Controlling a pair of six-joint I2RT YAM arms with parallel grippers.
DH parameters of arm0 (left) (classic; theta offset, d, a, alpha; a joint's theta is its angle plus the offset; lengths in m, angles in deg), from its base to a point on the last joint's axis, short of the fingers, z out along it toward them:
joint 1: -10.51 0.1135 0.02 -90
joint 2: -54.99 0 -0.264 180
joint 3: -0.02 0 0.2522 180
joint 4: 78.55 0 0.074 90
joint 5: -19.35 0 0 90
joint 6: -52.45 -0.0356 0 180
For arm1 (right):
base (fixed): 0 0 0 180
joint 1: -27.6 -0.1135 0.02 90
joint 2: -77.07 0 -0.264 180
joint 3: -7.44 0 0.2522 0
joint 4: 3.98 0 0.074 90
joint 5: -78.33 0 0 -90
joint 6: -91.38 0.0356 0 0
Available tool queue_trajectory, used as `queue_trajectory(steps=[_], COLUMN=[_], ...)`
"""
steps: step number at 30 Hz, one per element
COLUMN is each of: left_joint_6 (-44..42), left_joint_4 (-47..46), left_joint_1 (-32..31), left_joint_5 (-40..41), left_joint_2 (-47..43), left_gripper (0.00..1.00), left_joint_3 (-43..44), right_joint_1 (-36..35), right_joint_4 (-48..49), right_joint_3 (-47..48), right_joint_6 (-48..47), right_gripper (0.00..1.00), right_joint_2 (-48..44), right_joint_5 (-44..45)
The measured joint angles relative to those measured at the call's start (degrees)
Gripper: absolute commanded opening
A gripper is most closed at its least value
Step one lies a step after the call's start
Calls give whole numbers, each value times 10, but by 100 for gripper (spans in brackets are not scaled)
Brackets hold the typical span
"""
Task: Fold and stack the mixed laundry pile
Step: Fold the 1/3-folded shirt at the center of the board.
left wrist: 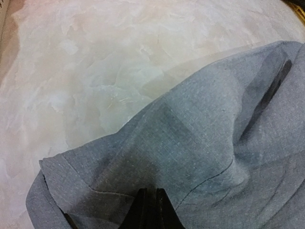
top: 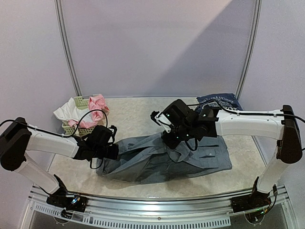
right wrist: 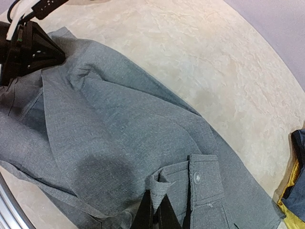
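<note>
The grey trousers (top: 157, 162) lie crumpled across the middle of the table. My left gripper (top: 113, 151) is at their left end, shut on the grey cloth (left wrist: 205, 143), with its tips (left wrist: 150, 193) pinching a raised fold. My right gripper (top: 174, 140) is over the trousers' upper middle edge. It is shut on a small peak of grey fabric (right wrist: 167, 183) beside a buttoned pocket flap (right wrist: 206, 179). A navy printed tee (top: 219, 101) lies at the back right. Pink (top: 97, 102) and white (top: 66, 113) pieces sit heaped in the basket.
A pale-green lattice basket (top: 78, 101) stands at the back left, close behind my left arm. The marbled tabletop (top: 133, 117) shows behind the trousers. In the right wrist view, navy cloth with a yellow bit (right wrist: 298, 191) lies at the right edge.
</note>
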Motion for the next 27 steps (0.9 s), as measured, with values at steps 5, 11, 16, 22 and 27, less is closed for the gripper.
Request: queue_trajectory(steps=[5,11,16,22,27], left_joint_6=[0,0,0,0,-1], left_joint_4=[-1,-5,-5,-5,-6], left_joint_1=[0,0,0,0,0], left_joint_5=[2,5,8,9,10], left_joint_2=[0,0,0,-4,-11], left_gripper=[6,7,7,7,17], left_joint_3=[-3,-7,-12,-15,-20], right_joint_1=[0,0,0,0,0], right_joint_4=[3,-9,-15,-23,-24], right_joint_3=[0,2,-2,-19,-19], right_joint_6=[4,7,19,39,50], right_gripper=[10,23,16,0,0], right_joint_2=[-1,8,45,51,50], right_joint_5=[3,-19,-33,-31,10])
